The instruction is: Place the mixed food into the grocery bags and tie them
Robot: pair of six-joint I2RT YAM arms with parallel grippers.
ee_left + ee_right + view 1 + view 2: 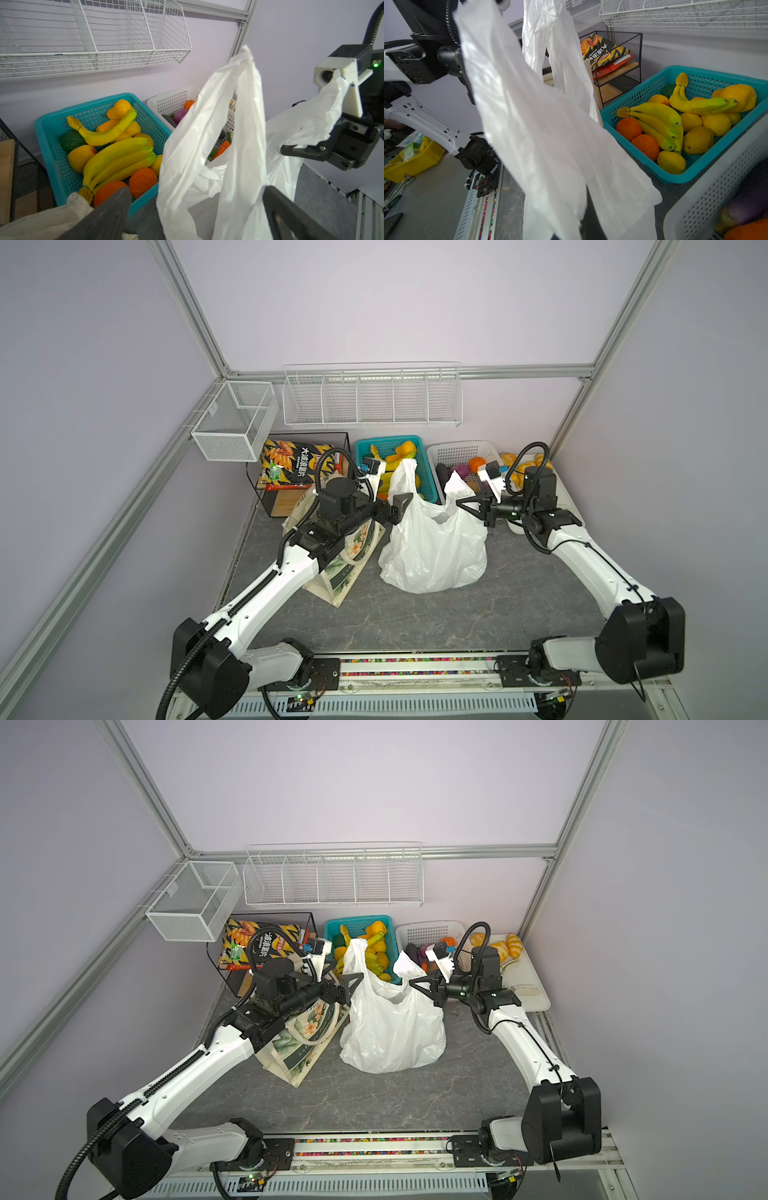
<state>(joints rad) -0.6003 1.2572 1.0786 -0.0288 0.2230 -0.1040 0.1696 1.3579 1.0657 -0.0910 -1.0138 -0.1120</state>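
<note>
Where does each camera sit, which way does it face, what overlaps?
Both top views: high above the rail, facing down toward the back wall; both arms, left gripper open, right gripper shut on the white plastic bag.
Left wrist: across the bag to the teal basket and right gripper; own fingers show.
Right wrist: past the bag to the left arm and basket; own fingers covered.
All share bag, basket.

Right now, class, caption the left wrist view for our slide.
Open left gripper straddles one handle of the white plastic bag; right gripper pinches the other; teal fruit basket behind.
</note>
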